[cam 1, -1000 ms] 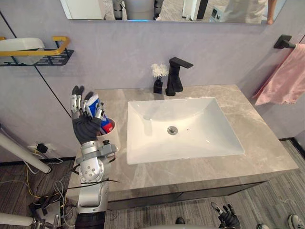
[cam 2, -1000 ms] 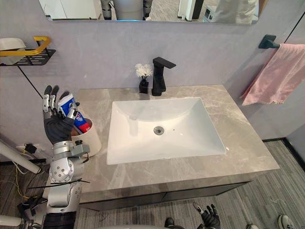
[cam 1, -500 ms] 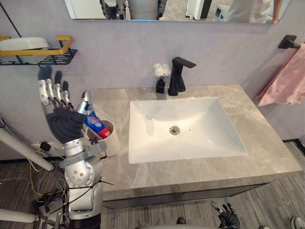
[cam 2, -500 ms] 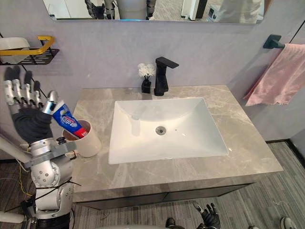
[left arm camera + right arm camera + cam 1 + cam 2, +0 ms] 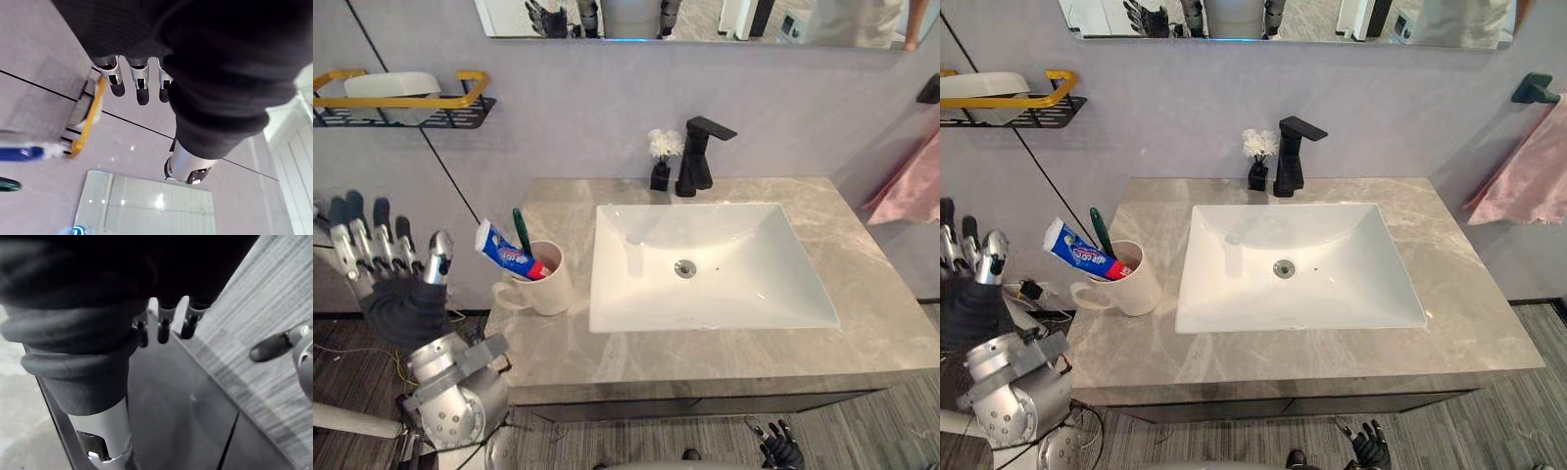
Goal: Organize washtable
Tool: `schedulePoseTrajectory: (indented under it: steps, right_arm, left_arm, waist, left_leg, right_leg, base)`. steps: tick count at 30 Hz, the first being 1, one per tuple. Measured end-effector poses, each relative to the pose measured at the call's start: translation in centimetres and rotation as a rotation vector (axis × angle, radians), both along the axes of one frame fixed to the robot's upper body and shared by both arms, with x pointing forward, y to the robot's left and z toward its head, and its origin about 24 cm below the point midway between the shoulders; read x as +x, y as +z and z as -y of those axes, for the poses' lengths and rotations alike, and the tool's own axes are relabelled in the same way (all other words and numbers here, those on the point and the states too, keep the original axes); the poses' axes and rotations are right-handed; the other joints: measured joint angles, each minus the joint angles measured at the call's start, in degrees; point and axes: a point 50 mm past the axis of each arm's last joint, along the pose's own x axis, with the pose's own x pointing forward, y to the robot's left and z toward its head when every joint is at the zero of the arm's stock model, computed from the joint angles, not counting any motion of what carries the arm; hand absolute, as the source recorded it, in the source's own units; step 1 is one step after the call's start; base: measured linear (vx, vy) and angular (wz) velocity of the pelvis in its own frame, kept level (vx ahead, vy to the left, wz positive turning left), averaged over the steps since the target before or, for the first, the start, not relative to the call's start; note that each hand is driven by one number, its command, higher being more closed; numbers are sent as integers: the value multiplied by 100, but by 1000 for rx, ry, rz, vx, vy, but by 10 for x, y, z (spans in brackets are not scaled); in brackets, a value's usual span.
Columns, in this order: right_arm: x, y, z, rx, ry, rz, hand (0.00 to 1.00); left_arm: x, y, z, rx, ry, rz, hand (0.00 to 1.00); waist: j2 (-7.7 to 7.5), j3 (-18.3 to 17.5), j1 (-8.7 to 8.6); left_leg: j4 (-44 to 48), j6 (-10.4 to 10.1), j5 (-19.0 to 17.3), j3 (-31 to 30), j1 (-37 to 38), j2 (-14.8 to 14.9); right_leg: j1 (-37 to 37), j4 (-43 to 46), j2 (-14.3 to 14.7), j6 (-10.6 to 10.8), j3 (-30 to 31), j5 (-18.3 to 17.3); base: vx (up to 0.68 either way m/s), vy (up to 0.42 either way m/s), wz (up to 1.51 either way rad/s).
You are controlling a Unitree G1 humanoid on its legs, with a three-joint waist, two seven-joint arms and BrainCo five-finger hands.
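Toothpaste tube (image 5: 507, 257) leans in the white mug (image 5: 546, 289) beside a toothbrush (image 5: 520, 229) at the counter's (image 5: 724, 352) left end; the left hand (image 5: 401, 308), fingers (image 5: 374, 245) straight and empty, hovers beyond the edge (right hand (image 5: 781, 450) hangs low, relaxed), so it should withdraw wide of the mug's handle.

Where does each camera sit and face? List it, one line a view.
Left eye view: on the head, looking down at the sink and cup; left hand raised beside the counter, right hand low.
Right eye view: beside it, sharing the same scene and both hands.
Left wrist view: on the left wrist, along its straight fingers up at the shelf and mirror.
Right wrist view: on the right wrist, along its fingers down at the floor.
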Motion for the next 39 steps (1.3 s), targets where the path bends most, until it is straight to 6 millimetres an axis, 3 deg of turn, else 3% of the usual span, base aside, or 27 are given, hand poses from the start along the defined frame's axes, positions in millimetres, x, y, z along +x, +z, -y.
schedulePoseTrajectory:
  steps: [6, 15, 27, 32, 39]
  right_arm:
    - [-3, -2, -14, 28, 42, -14, 0]
    - [-3, -2, -20, 27, 68, -15, 0]
    - [-3, -1, -20, 23, 66, -17, 0]
    - [-3, -1, -20, 21, 69, -18, 0]
    - [-1, -2, -26, 21, 114, -23, 0]
  left_arm:
    - [2, -49, 8, -161, -100, -204, 100]
    - [5, -85, 22, -228, -184, -370, 100]
    - [9, -97, 35, -250, -243, -432, 100]
    - [19, -94, 55, -215, -361, -422, 100]
    - [23, -107, 68, -201, -434, -487, 100]
  waist:
    - [-87, 33, 113]
    - [-202, -13, 316]
    - [-216, -34, 313]
    - [-198, -47, 308]
    - [-94, -135, 297]
  left_leg:
    - [-21, 11, 7, -21, 88, -14]
    - [-88, 6, 4, 30, 122, 2]
    - [11, -57, -76, 149, 111, 26]
    - [6, -57, -78, 173, 107, 32]
    - [-21, -54, -71, 241, 141, 36]
  right_leg:
    - [116, 1, -29, 38, -82, -33]
    - [153, 3, -41, 64, -165, -92]
    - [177, 2, -35, 75, -170, -136]
    - [160, 2, -27, 71, -151, -138]
    - [114, 1, -21, 68, -103, -134]
  base:
    - [-38, -9, 5]
    - [-7, -7, 4]
    - [-8, -6, 0]
    - [-21, -9, -1]
    - [-4, -8, -4]
